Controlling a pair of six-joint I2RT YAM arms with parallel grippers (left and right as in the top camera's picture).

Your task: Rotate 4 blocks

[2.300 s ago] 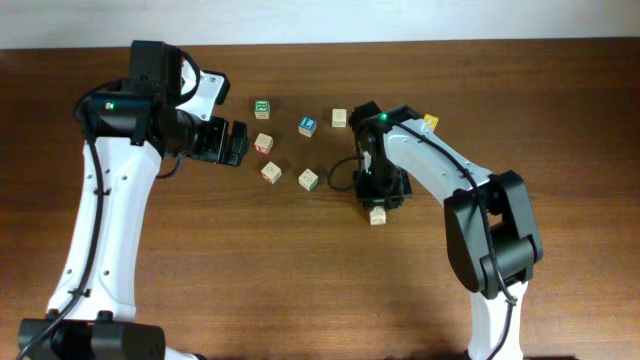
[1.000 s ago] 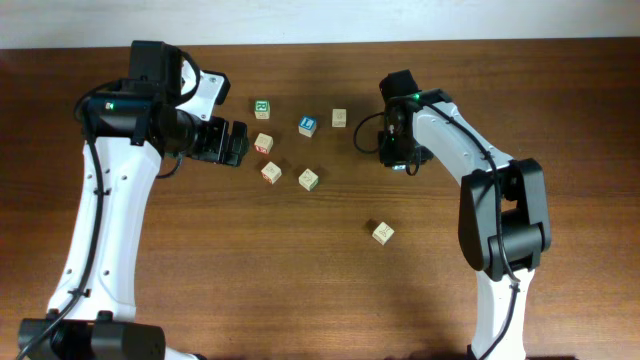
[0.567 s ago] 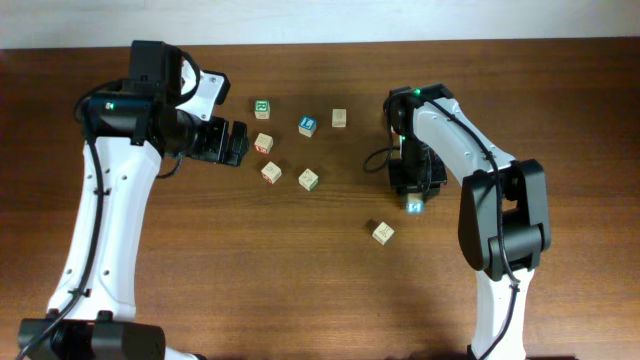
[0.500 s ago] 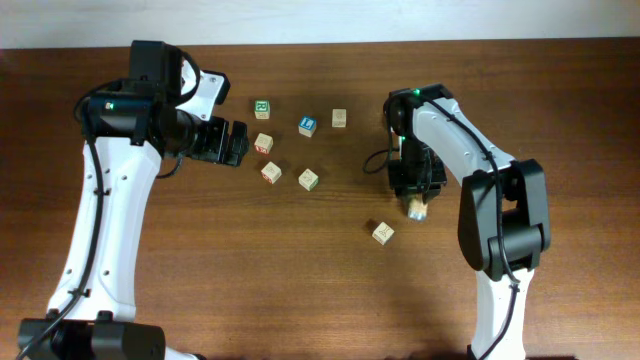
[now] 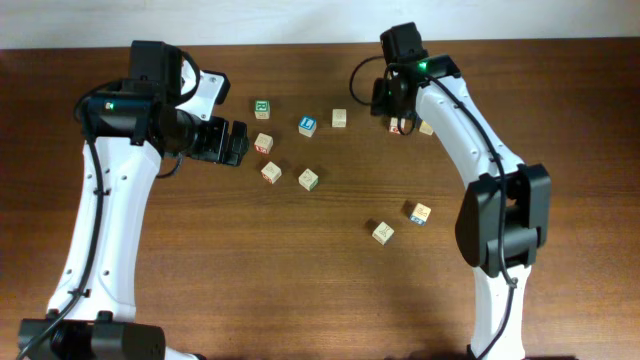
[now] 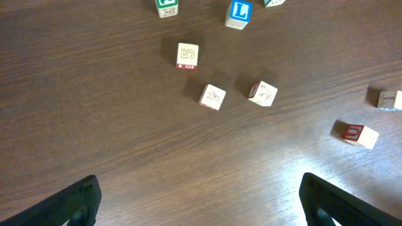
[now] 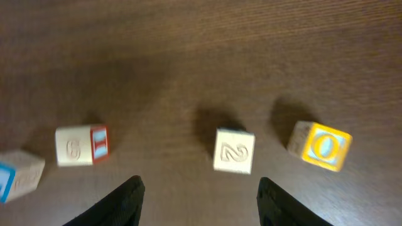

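**Both pincers open and empty, blocks scattered**

Overhead, on the brown surface [image 5: 200, 260]: every piece lying singly, none touching another. Left of centre, a loose group: 5 block [image 5: 263, 143], second pale block [image 5: 271, 172] just below it, third pale block [image 5: 309, 179] to the right of that. Above this group, green block [image 5: 262, 108] and blue-faced L block [image 5: 308, 125]. Lower right of centre, a near pair, apart: plain block [image 5: 382, 233] and, up and right of it, coloured block [image 5: 420, 213] with blue and orange showing.

Left pincer [image 6: 200, 183], just left of the group overhead: fingers [image 6: 69, 204] at the two bottom corners of the wrist view, spread very wide, bare wood between, nothing gripped.

Right pincer [image 7: 201, 185], at the upper right overhead: fingertips [image 7: 129, 198] apart at the bottom edge of the wrist view, nothing between, nothing held. Just above the gap, untouched: 2 block [image 7: 234, 150]. Left of it, well apart, 6 block [image 7: 81, 145] with a red side face. Right of it, near, yellow-faced O block [image 7: 320, 145], slightly turned.
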